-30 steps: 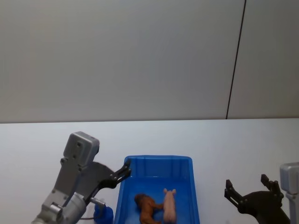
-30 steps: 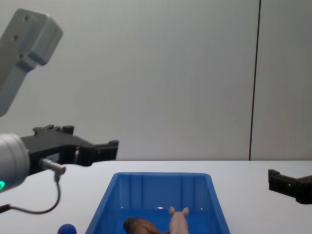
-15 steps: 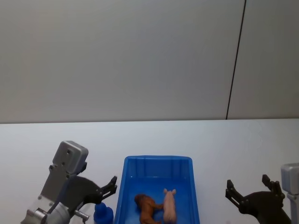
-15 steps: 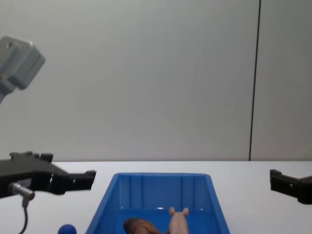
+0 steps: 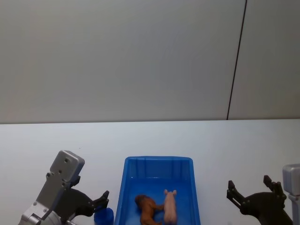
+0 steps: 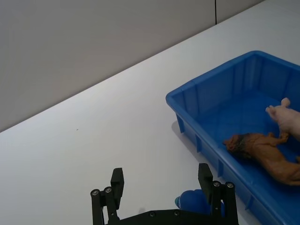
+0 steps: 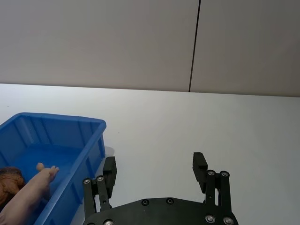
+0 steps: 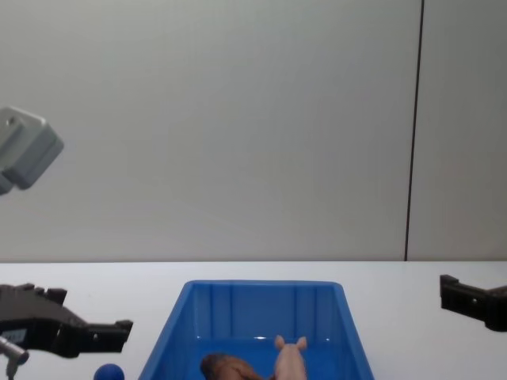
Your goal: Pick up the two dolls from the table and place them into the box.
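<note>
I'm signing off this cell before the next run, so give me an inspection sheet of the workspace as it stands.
Surface: white table, bare apart from the items below.
Job's things: blue box stands at the centre front; the brown doll and the pink doll lie side by side inside it.
Clutter: a small blue object sits on the table by the box's left wall.
Grippers: left gripper is open and empty, left of the box near the blue object; right gripper is open and empty, right of the box.
Cables: a thin lead at the left gripper's body.
Surroundings: plain grey wall with a dark vertical seam.
</note>
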`<state>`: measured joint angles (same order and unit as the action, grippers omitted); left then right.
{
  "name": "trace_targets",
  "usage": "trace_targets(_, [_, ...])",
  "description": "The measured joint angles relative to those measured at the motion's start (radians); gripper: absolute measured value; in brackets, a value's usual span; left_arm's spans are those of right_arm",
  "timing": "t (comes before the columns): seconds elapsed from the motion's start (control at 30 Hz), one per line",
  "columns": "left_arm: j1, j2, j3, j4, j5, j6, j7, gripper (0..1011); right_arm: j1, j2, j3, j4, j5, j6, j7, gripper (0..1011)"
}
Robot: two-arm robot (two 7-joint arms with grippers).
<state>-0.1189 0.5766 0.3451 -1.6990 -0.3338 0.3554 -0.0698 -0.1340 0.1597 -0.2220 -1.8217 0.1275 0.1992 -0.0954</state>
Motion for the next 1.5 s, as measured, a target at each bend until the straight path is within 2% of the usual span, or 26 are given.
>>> trace_targets(0.53, [0.000,0.004,-0.005,0.047,0.005,0.003,-0.070,1001,0.000,0.000,0.000,0.000,0.000,0.000,0.000,1001])
trace_targets(0.9, [-0.007,-0.004,-0.003,0.079,-0.001,-0.012,-0.126,1002,0.000,0.000,0.000,0.000,0.000,0.000,0.000,1001])
trace_targets(1.2, [-0.019,-0.015,0.001,0.109,0.014,-0.013,-0.157,1002,0.000,0.000,0.000,0.000,0.000,0.000,0.000,1001])
trace_targets(1.5, [-0.034,-0.026,0.004,0.139,0.032,-0.010,-0.184,769,0.000,0.000,0.000,0.000,0.000,0.000,0.000,1001])
